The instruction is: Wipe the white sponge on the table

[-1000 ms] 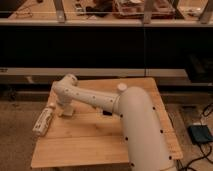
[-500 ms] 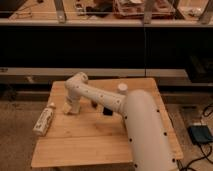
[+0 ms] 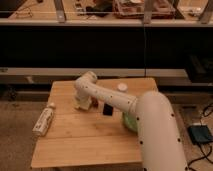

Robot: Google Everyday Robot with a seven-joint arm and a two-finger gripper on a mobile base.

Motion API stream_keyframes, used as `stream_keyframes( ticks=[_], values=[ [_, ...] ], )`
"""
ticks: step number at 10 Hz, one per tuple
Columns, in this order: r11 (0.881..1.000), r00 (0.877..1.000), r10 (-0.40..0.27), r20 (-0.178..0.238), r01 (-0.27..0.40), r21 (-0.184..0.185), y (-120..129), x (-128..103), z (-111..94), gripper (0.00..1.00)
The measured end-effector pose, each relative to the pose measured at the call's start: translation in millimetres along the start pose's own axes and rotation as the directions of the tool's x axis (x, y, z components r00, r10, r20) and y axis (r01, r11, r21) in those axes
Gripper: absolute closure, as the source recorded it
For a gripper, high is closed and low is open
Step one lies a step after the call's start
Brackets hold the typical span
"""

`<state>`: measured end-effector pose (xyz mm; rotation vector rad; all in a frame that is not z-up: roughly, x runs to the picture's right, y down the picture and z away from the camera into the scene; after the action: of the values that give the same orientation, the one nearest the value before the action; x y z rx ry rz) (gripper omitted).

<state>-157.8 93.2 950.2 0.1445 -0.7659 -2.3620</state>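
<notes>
The white sponge (image 3: 80, 106) shows as a small pale pad lying on the table (image 3: 85, 140), a light wooden plank top. My gripper (image 3: 81, 102) comes down onto it from the white arm, which reaches in from the lower right. The gripper is shut on the sponge and presses it against the wood left of the table's middle. Most of the sponge is hidden under the gripper.
A long white labelled bottle (image 3: 44, 120) lies near the table's left edge. A white cup (image 3: 122, 87) stands at the back. A small black object (image 3: 106, 109) stands just right of the gripper. A green thing (image 3: 126, 122) is half hidden behind the arm.
The gripper has slid to the right across the table top, away from the bottle, and the sponge has moved with it.
</notes>
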Motion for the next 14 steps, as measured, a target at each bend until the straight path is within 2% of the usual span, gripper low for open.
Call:
stream_keyframes(
  ticks=[1,5,8,10,14],
  values=[
    [1.0,1.0,-0.009,-0.007,0.009,-0.002,-8,-10,-2,0.57],
    [0.999,0.999,-0.019,-0.047,0.021,0.035,-52,-47,-20,0.57],
    [0.999,0.997,-0.023,-0.072,0.026,0.046,-69,-66,-43,0.57],
    [0.998,0.995,-0.051,-0.086,0.054,0.032,-81,-64,-55,0.57],
    [0.988,0.98,-0.152,-0.128,0.154,0.004,-123,-38,-75,0.57]
  ],
)
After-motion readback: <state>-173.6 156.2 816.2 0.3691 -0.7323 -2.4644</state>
